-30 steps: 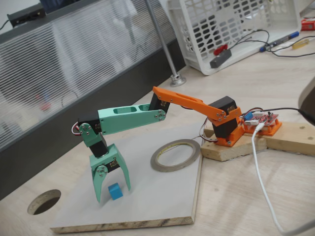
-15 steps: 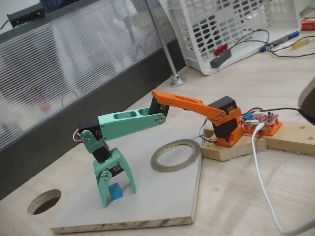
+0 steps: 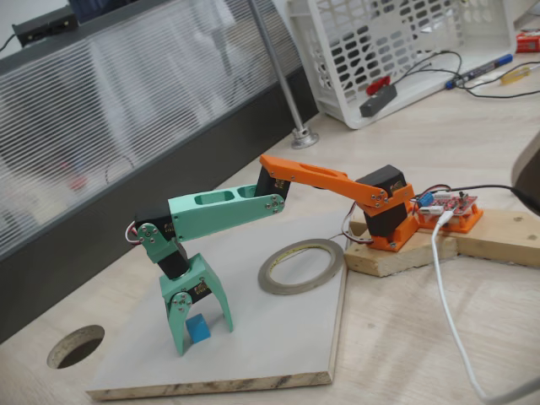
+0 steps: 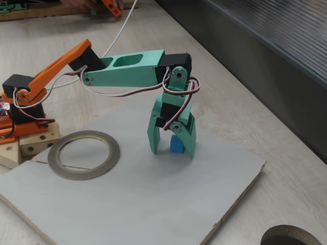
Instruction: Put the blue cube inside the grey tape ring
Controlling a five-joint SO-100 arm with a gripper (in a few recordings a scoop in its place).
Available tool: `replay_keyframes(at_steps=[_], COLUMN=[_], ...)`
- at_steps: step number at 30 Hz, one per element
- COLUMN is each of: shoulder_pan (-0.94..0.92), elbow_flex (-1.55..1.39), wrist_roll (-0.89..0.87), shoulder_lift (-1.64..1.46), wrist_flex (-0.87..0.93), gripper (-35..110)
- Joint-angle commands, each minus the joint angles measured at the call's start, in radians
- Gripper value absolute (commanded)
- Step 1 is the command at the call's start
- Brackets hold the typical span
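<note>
Two jaws of gripper (image 3: 202,336) straddle blue cube (image 3: 198,328) on grey board (image 3: 287,337), tips down at surface, spread wider than cube, not yet clamped. Placement suits pinch-up. Tape ring (image 4: 84,154) well apart, near arm base.

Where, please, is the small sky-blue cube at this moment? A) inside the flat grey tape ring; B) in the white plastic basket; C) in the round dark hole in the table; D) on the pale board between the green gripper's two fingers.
D: the small sky-blue cube sits on the pale board between the lowered fingers of the green gripper, apart from the flat grey tape ring.
</note>
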State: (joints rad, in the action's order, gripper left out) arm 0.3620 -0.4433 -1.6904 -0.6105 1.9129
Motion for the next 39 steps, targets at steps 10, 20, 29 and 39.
replay_keyframes(at_steps=[10,20,29,39], shoulder_pan=[0.008,0.012,0.006,0.006], elbow_flex=[0.017,0.018,0.017,0.017], wrist_roll=[-0.017,-0.015,-0.015,-0.015], shoulder_lift=[-0.025,-0.026,-0.092,-0.092], wrist_flex=[-0.005,-0.005,-0.005,-0.005], gripper=[40,35,35,33])
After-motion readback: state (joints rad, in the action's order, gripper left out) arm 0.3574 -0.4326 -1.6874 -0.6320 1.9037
